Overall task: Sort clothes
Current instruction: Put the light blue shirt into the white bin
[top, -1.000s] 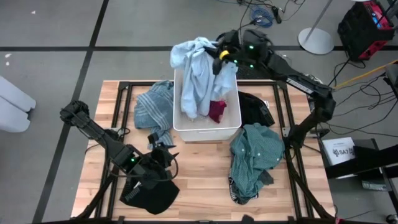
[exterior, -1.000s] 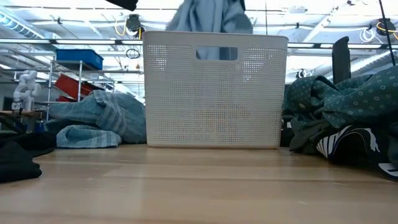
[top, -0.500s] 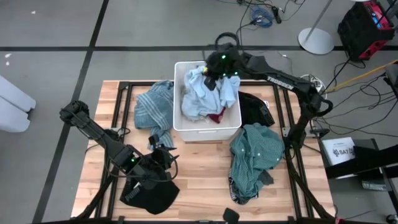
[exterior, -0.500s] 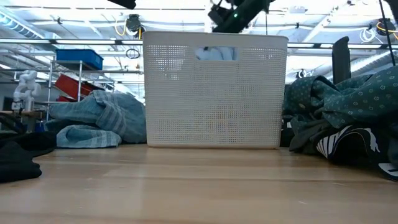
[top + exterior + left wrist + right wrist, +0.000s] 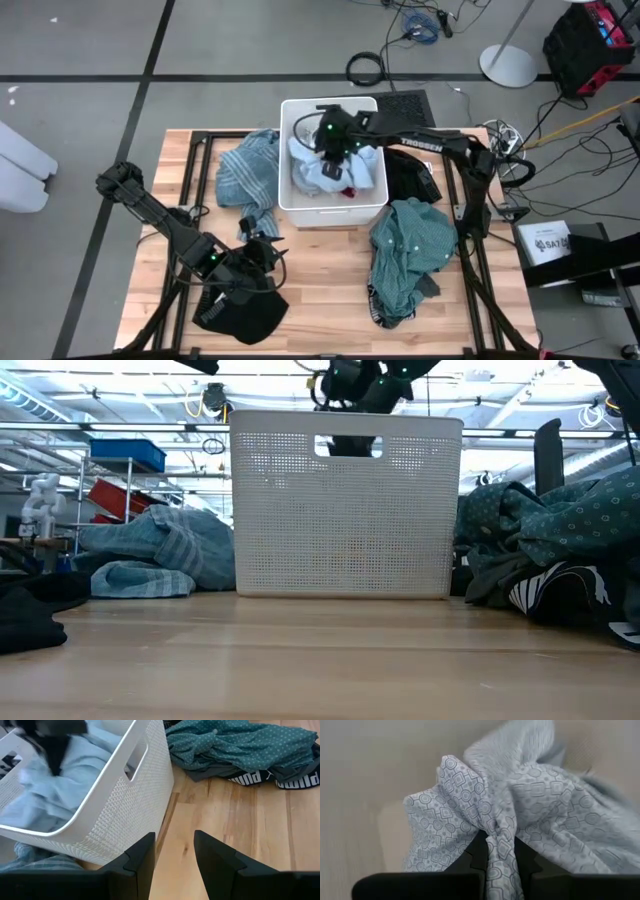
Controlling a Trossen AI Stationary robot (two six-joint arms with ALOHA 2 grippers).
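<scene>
A white plastic bin (image 5: 284, 200) stands at the table's far middle. My right gripper (image 5: 327, 150) reaches down into it, shut on a pale, white-grey patterned garment (image 5: 338, 174) that fills the bin; a magenta piece (image 5: 348, 190) peeks out beside it. A blue striped garment (image 5: 250, 175) lies left of the bin, a black one (image 5: 410, 176) right of it, and a teal one (image 5: 410, 245) near right. My left gripper (image 5: 263, 250) hangs open over the near left, beside another black garment (image 5: 240, 315), touching nothing. My right gripper pinches a bunched fold of the patterned garment (image 5: 499, 845) between its two fingers, several layers gathered together. The fingers come from above, slanting down into the bin. The cloth spreads slack past the fingertips and lies in the bin.
The bin's perforated wall (image 5: 345, 510) hides its contents in the low view, with the right arm (image 5: 352, 382) above its rim. Bare wood (image 5: 320, 290) lies between the bin and the near edge. The floor behind holds cables and a stand base.
My right gripper has come down and toward the table's near edge, into the bin, tipping steeply downward, still shut on the pale garment. The garment, earlier hanging high over the bin's far rim, now lies bunched inside the bin.
</scene>
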